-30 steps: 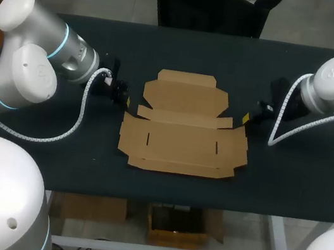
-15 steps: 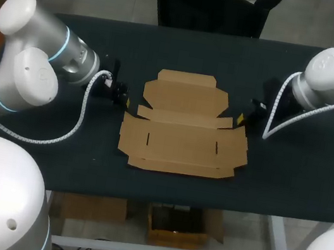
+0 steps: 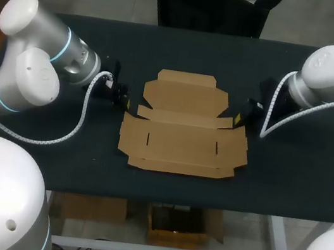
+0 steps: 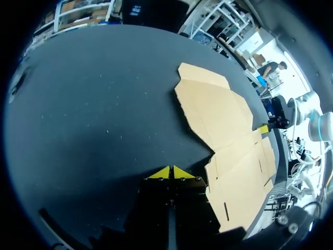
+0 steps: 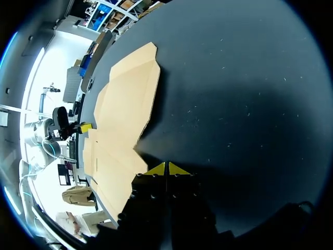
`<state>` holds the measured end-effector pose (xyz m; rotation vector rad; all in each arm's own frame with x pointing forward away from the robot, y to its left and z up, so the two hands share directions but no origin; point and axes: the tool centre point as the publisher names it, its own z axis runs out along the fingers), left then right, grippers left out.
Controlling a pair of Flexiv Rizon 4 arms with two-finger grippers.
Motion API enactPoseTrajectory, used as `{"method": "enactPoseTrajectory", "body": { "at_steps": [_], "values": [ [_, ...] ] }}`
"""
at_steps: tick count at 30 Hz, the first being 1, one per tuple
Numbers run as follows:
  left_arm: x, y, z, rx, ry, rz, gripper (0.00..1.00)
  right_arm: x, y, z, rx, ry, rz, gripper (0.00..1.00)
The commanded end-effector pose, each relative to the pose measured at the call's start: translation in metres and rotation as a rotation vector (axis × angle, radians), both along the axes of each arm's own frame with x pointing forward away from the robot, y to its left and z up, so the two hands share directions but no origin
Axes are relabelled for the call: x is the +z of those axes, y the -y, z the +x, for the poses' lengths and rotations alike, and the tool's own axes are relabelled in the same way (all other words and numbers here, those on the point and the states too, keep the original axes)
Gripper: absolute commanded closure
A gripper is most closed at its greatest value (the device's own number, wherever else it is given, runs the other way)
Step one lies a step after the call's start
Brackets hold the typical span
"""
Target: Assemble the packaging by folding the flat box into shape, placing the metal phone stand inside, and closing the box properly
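While the flat brown cardboard box (image 3: 182, 127) lies unfolded at centre frame on the black worktop (image 3: 229, 58), you have left gripper (image 3: 124, 100) and right gripper (image 3: 240, 118) flanking it, both pressed together, probably to nudge flaps.

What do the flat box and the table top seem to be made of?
Flat box: likely cardboard, matte brown, with cut slots and creased fold lines. Table top: dark matte covering, perhaps cloth or a mat; pale specks show on it, material uncertain.
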<state>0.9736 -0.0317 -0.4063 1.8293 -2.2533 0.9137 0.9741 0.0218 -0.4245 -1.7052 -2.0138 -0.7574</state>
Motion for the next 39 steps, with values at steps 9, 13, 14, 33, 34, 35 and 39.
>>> {"method": "enactPoseTrajectory", "body": {
  "at_steps": [9, 13, 14, 33, 34, 35, 39],
  "values": [
    [-0.002, 0.005, 0.004, -0.016, -0.077, -0.04, 1.0, -0.001, -0.001, 0.002, 0.005, -0.011, 0.006, 1.0],
    [-0.002, 0.007, 0.003, -0.031, -0.092, -0.04, 1.0, 0.0, -0.002, 0.001, 0.005, -0.011, 0.005, 1.0],
    [-0.003, 0.007, 0.004, -0.033, -0.097, -0.04, 1.0, 0.0, -0.002, 0.001, 0.005, -0.011, 0.004, 1.0],
    [-0.007, 0.014, -0.002, -0.061, -0.145, -0.052, 1.0, 0.0, -0.005, -0.003, 0.004, -0.012, 0.005, 1.0],
    [-0.008, 0.014, -0.003, -0.061, -0.146, -0.054, 1.0, 0.0, -0.005, -0.004, 0.004, -0.012, 0.006, 1.0],
    [-0.008, 0.015, -0.003, -0.061, -0.147, -0.056, 1.0, -0.001, -0.006, -0.004, 0.004, -0.012, 0.007, 1.0],
    [-0.008, 0.02, -0.006, -0.066, -0.148, -0.058, 1.0, -0.001, -0.006, -0.006, 0.002, -0.012, 0.011, 1.0]
  ]
}}
